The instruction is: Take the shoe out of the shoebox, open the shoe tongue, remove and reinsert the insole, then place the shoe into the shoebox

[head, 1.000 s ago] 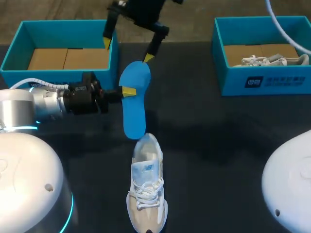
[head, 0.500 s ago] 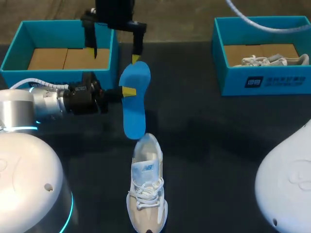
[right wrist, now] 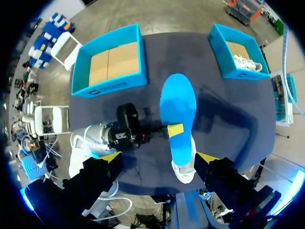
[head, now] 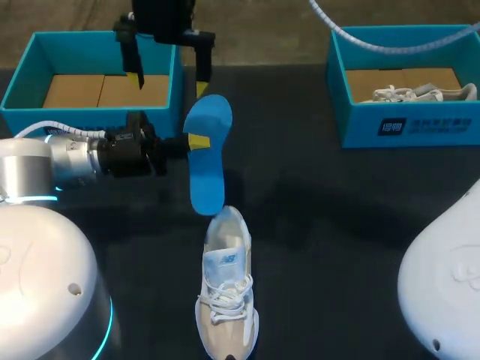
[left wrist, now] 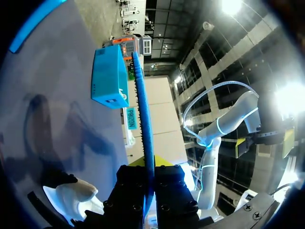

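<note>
Insole (head: 206, 161) pinched in left jaws, dark logo (head: 422, 126) on shoebox (head: 360, 129)

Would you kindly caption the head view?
Left gripper holds blue insole near white shoe; right gripper hovers open above.

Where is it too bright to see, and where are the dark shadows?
Left wrist view: white glare blooms by the right tool. Head view: a soft dark shadow lies on the table beside the insole. Right wrist view: evenly lit, same shadow beside the insole.
</note>
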